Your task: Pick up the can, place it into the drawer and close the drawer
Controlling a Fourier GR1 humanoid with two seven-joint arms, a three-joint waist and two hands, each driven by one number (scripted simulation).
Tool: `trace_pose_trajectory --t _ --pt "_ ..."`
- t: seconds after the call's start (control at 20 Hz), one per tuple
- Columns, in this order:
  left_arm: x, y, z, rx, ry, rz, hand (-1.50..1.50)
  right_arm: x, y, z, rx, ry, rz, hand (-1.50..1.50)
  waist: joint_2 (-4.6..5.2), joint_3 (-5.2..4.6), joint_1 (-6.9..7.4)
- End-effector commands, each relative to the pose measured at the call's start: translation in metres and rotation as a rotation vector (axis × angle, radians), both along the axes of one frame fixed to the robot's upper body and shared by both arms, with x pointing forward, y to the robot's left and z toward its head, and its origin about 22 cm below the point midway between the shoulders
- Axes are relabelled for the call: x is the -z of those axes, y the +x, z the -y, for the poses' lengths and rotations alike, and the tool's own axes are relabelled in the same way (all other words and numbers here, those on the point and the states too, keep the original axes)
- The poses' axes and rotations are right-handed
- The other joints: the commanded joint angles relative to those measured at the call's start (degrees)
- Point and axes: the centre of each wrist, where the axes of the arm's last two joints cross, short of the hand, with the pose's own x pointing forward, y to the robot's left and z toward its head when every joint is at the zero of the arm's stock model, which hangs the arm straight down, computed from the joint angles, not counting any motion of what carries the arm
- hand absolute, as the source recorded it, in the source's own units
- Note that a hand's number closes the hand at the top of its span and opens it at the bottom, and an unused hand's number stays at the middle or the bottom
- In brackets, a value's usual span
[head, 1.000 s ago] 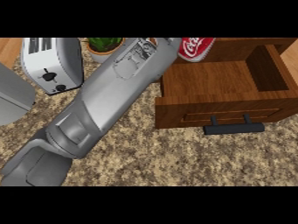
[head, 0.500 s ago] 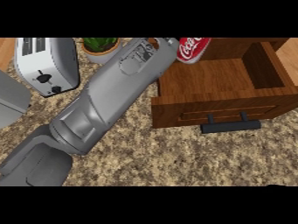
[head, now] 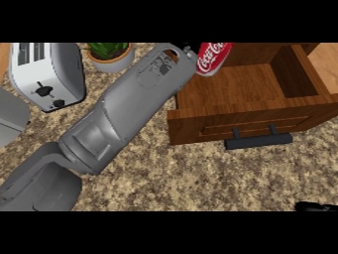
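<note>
Speckled stone counter runs under everything we see, and at the far end of it, near the view's upper edge, our left hand shows only as a small black patch between the grey wrist and the can. The hand lies right against the can's left side, but we cannot tell whether it is closed round the can or merely beside it, since the wrist covers most of it. The can is red with white lettering, tilted, its upper end cut off by the view's edge and its lower end over the rear left corner of the drawer. Just to the right of the hand and nearer to us, that wooden drawer stands pulled out, its floor in view, with a dark handle on its front. Back from the hand, the left forearm slants down toward the lower left corner. To the left of the hand sits a potted plant, and farther left a silver toaster. Well away at the lower right edge, slivers of our right hand show; we cannot tell how it is set.
</note>
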Motion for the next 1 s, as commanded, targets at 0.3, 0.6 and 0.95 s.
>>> trace_pose_trajectory --t 0.3,0.6,0.95 --pt "0.018 0.005 -0.008 -0.049 0.071 0.009 -1.5 -0.012 -0.001 -0.001 -0.016 -0.024 0.021 -1.5 0.29 0.0 -1.04" --pt "0.022 0.004 -0.009 -0.099 0.044 0.034 -1.5 -0.013 0.002 0.004 -0.008 -0.036 0.016 -1.5 0.25 -0.01 -1.28" --pt "0.034 0.002 -0.011 -0.133 0.026 0.037 -1.5 -0.024 0.006 -0.002 -0.043 -0.039 0.033 -1.5 0.45 -0.05 -1.76"
